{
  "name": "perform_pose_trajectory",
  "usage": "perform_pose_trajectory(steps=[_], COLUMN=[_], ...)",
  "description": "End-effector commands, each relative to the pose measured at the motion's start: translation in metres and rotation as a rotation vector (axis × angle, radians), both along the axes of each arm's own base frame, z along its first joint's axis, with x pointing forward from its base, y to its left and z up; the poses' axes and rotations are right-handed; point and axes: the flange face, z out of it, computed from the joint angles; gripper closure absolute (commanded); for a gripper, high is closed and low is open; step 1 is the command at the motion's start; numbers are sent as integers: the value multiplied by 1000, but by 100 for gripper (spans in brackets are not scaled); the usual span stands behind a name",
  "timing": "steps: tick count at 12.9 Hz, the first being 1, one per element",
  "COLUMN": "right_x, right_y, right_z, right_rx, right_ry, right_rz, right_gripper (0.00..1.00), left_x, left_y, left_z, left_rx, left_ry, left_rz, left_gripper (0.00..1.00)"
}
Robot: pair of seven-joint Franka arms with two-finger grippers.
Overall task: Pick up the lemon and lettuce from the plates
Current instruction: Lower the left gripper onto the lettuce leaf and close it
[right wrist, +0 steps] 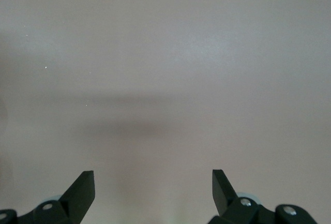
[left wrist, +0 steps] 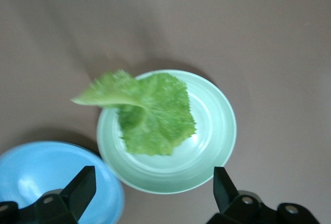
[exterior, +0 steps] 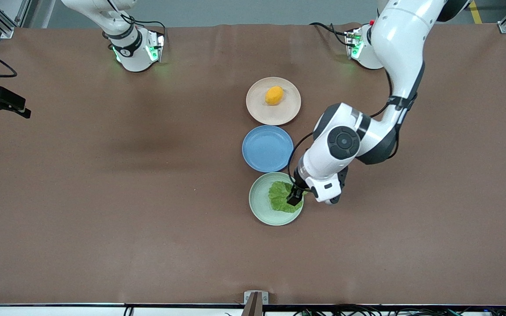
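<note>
Brown paper-like sheeting covers the desk [exterior: 103, 197], on which three plates stand in a single row running from the front camera toward the robot bases.

**Task status.** By the look of the scene, neither pick is complete.

- Nearest the front camera: the mint green plate [exterior: 262, 210] carries the lettuce [exterior: 283, 197]. In the left wrist view the lettuce [left wrist: 152, 113] lies on the mint green plate [left wrist: 217, 131], with one edge of the leaf raised above the rim. The left gripper [exterior: 295, 198] is over the edge of this plate toward the left arm's end of the desk, at the leaf. In the left wrist view the left gripper [left wrist: 152, 188] has its jaws spread wide and grasps nothing. Judgement: the lettuce pick is in its approach stage.
- Middle: the blue plate [exterior: 267, 148] carries nothing visible and is not a task item.
- Farthest from the front camera: the beige-pink plate [exterior: 273, 112] carries the lemon [exterior: 274, 95], untouched.
- The right arm waits. The right gripper [right wrist: 152, 188] is over bare desk surface, jaws spread and empty; the front view shows it at its left edge.

**Remaining work.** Closing on the lettuce and lifting it; then the whole lemon pick.

**Inventory.**

| Item | Count |
|---|---|
| Plates | 3 (1 mint green, 1 blue, 1 beige-pink) |
| Lemon | 1 |
| Lettuce leaf | 1 |
| Arms | 2 |
</note>
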Motion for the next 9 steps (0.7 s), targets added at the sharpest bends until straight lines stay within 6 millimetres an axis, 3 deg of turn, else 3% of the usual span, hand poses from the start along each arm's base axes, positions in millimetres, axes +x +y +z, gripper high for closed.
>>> perform_pose_trajectory(steps=[1, 5, 9], right_x=[-7, -6, -5], right_y=[2, 3, 2], right_z=[8, 10, 13], right_rx=[-3, -4, -7], right_ry=[-18, -21, -28], right_rz=[15, 15, 13], right_gripper=[0, 0, 0], left_x=[2, -8, -8], left_y=[-16, -24, -24], left_z=[-30, -78, -102], left_rx=[0, 55, 100], left_ry=[-1, 36, -23], left_rz=[71, 37, -18], left_gripper=[0, 0, 2])
